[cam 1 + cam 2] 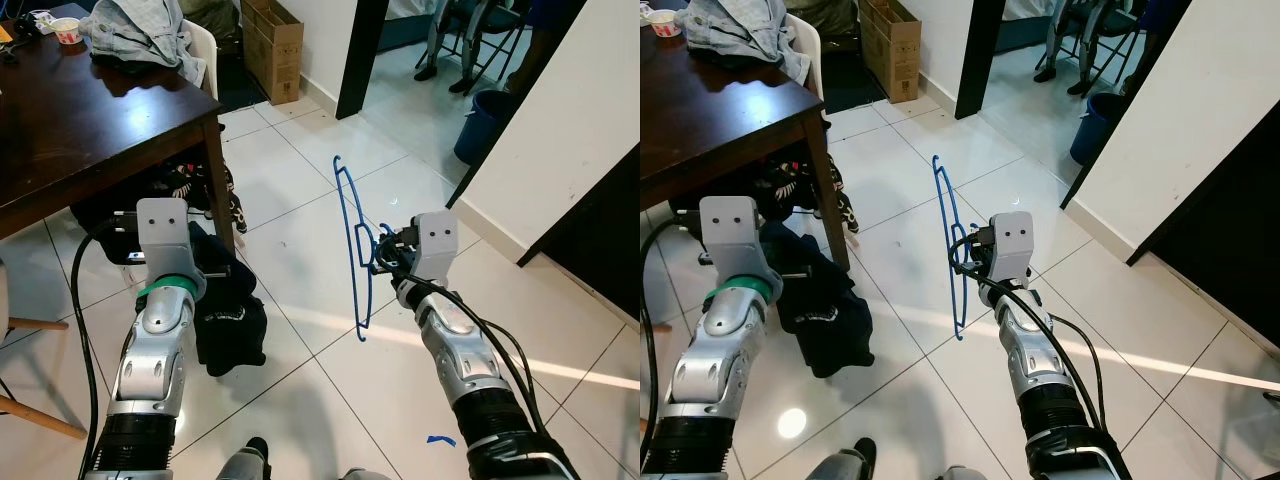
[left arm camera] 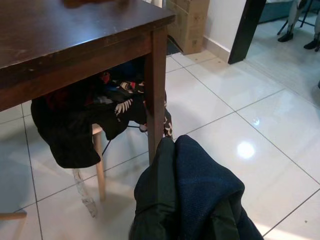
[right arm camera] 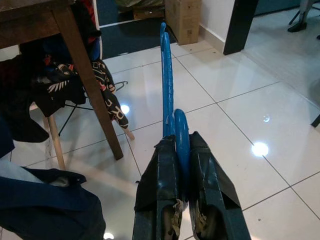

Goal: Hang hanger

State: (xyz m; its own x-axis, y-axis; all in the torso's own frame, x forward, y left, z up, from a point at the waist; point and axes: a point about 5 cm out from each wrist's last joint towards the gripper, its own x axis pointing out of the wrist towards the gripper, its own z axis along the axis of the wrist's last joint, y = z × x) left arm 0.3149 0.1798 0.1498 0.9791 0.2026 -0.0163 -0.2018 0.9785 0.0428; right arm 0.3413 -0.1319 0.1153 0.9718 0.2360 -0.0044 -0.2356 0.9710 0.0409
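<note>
– What was noted of the hanger [image 1: 352, 240]?
– It was seen to be thin blue plastic, smooth and slightly glossy, pinched between the matt black fingers of the right gripper [image 3: 182, 150].
– And the surroundings?
– The floor [image 1: 300, 250] was found tiled in glossy white ceramic, with lamp glare mirrored on it. The table [image 1: 90, 120] was judged dark polished wood. Dark matt cloth [image 2: 195, 200] was seen draped at the left gripper [image 1: 215, 272]. A box [image 1: 272, 45] of dull brown cardboard was noted
</note>
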